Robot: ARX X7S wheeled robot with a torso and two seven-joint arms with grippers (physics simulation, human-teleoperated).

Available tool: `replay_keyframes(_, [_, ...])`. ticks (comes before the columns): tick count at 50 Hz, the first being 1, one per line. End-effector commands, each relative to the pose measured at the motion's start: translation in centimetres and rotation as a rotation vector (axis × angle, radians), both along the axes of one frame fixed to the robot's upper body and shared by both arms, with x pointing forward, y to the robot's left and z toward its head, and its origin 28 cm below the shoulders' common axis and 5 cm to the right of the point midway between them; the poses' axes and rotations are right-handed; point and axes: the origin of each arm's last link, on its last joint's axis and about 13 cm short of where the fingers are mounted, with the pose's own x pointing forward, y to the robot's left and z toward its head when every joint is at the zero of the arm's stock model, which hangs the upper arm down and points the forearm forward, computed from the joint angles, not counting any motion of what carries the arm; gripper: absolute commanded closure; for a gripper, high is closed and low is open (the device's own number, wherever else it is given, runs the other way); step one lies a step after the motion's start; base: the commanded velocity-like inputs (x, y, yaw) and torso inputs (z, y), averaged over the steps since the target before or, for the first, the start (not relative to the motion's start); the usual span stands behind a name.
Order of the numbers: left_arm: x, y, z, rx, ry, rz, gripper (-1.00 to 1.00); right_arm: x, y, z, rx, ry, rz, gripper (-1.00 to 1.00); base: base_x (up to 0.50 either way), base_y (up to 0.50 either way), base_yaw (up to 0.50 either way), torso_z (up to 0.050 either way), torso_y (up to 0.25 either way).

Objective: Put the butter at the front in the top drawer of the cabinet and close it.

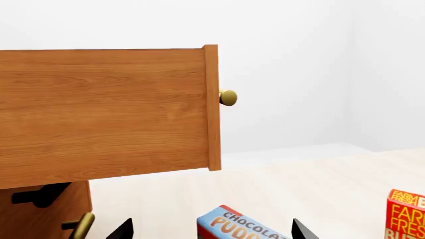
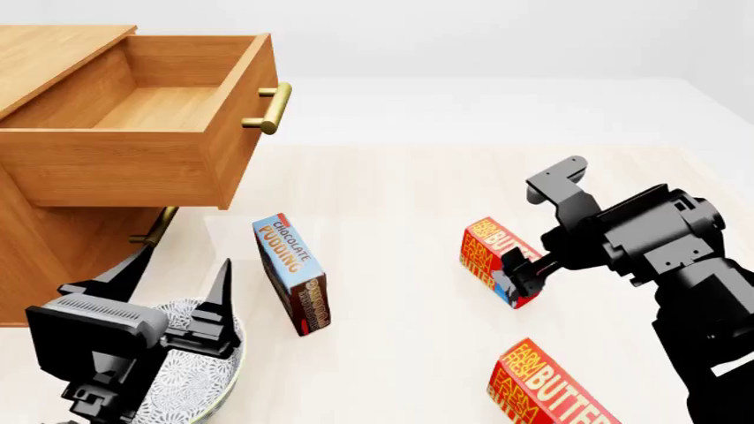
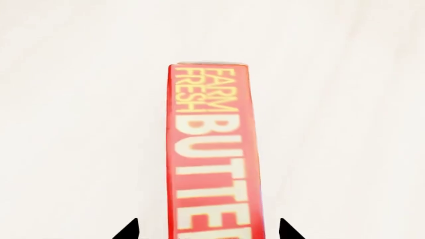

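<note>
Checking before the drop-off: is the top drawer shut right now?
No, the top drawer is pulled out of the cabinet, its wooden inside showing.

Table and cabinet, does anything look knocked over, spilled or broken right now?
Nothing stands out. The top drawer is pulled open and empty, the chocolate pudding box and both butter boxes look intact, nothing spilled.

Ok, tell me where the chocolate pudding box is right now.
In the head view the chocolate pudding box stands on the table left of centre, below the open top drawer, between the patterned bowl and the butter.
</note>
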Motion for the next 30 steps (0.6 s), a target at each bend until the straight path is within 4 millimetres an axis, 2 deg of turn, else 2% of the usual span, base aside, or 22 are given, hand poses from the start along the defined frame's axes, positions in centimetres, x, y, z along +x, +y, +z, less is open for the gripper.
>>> replay_keyframes(1, [0.06,-0.10,0.04,-0.005,0.000,-0.008,-1.00,-0.06,-0.26,-0.15,-0.006,0.000,-0.014,-1.00,0.00,0.00,0.00,0.000,0.000])
replay_keyframes(16, [0.04,-0.20,0.18,0.003,-0.013,-0.015,-1.00,0.00,-0.27,0.10,-0.014,-0.006,-0.015,-1.00,0.00,0.00,0.00,0.000,0.000])
replay_keyframes(30, [0.00,-0.18,0.32,0.003,-0.022,-0.013,-1.00,-0.16,-0.08,0.26,-0.013,-0.008,-0.012,-1.00,0.00,0.00,0.00,0.001,-0.115])
